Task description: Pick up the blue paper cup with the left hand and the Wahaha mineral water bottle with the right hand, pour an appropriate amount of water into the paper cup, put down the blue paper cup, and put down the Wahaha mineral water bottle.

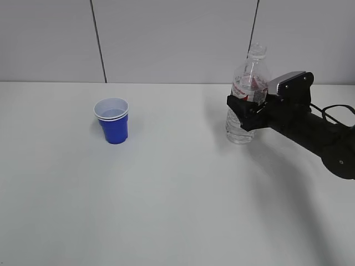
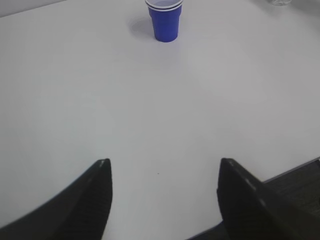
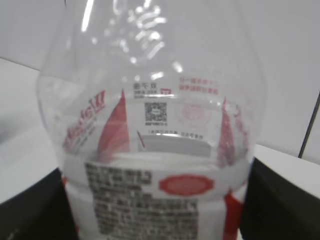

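A: Where's the right claw?

B: Right of centre in the exterior view, open around the Wahaha mineral water bottle just below its red-and-white label. The bottle stands upright on the white table, its neck capless.

A: And the blue paper cup?

B: Left of centre, upright, well apart from the bottle, nothing touching it.

A: The left claw?

B: Released; its fingers are spread wide at the bottom of the left wrist view, with the cup far off at the top.
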